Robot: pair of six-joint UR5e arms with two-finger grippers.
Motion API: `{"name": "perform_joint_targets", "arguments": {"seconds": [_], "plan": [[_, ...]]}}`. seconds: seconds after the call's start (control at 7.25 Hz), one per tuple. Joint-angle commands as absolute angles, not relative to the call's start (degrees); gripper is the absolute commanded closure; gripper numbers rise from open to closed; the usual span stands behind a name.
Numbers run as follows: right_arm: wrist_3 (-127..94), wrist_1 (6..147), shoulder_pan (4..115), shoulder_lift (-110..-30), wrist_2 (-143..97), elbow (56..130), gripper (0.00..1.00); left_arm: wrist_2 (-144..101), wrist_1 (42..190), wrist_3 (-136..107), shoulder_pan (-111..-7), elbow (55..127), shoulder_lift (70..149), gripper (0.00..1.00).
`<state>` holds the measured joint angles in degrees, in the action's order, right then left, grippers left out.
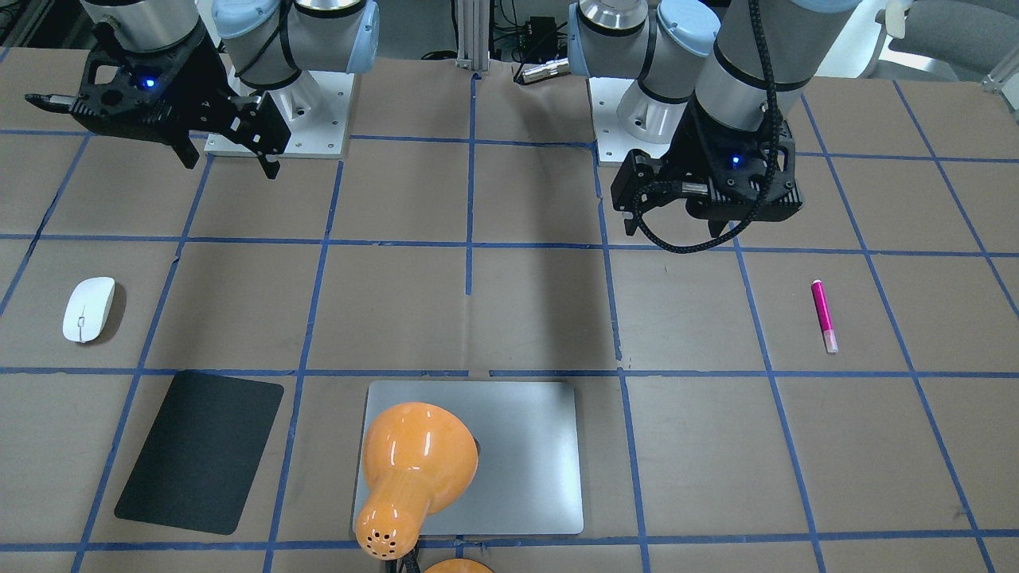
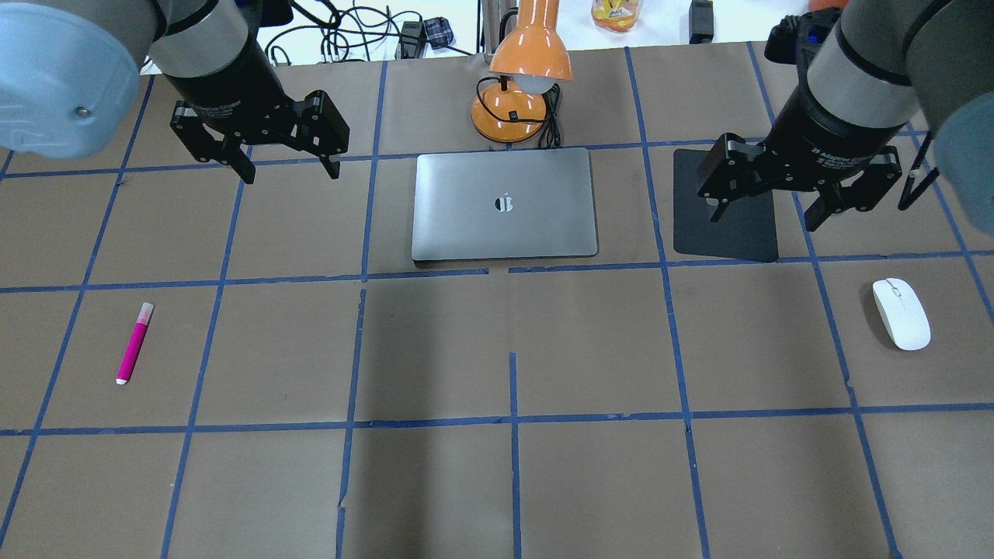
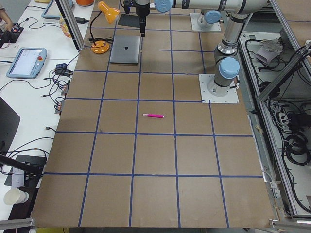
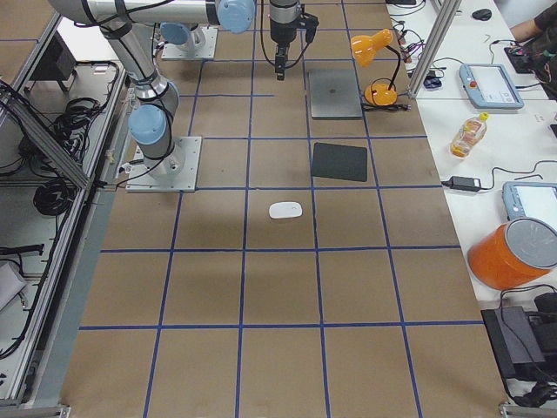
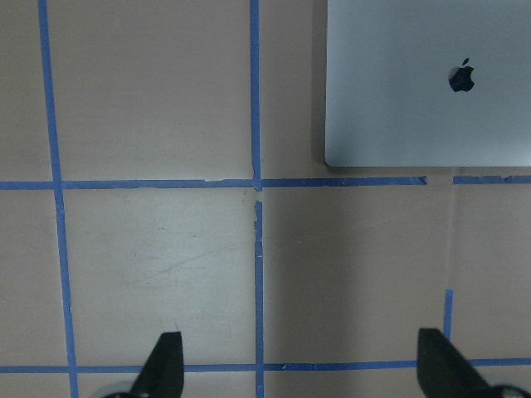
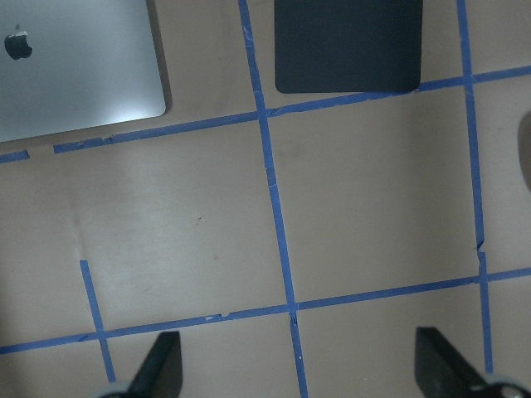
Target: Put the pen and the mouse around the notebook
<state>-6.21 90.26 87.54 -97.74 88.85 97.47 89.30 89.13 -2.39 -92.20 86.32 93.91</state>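
Note:
The silver-grey notebook [image 2: 505, 203] lies closed at the table's far middle. The magenta pen [image 2: 134, 343] lies alone on the brown paper at the left, nearer the robot than my left gripper [image 2: 287, 167]. That gripper hangs open and empty above the table, left of the notebook. The white mouse [image 2: 901, 313] rests at the right. My right gripper [image 2: 765, 217] hovers open and empty over bare table, nearer the robot than the black mat. The left wrist view shows the notebook's corner [image 5: 427, 83] beyond the open fingers [image 5: 162, 365].
An orange desk lamp [image 2: 516, 85] stands behind the notebook, its head leaning over the notebook's far edge. The black mat lies right of the notebook. Blue tape lines grid the brown table cover. Cables and small items sit beyond the far edge.

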Motion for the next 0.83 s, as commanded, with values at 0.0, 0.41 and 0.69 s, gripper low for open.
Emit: {"name": "perform_joint_targets", "arguments": {"seconds": [0.0, 0.41, 0.69], "plan": [[-6.2, 90.3, 87.5, -97.7, 88.9, 97.6, 0.00, 89.3, 89.1, -2.4, -92.2, 86.3, 93.9, 0.00], [-5.7, 90.3, 86.8, -97.3, 89.1, 97.6, 0.00, 89.3, 89.3, -1.9, -91.2, 86.6, 93.9, 0.00], [-3.5, 89.8, 86.2, -96.9, 89.3, 97.7, 0.00, 89.5, 89.7, 8.6, -84.6, 89.5, 93.2, 0.00]]}}
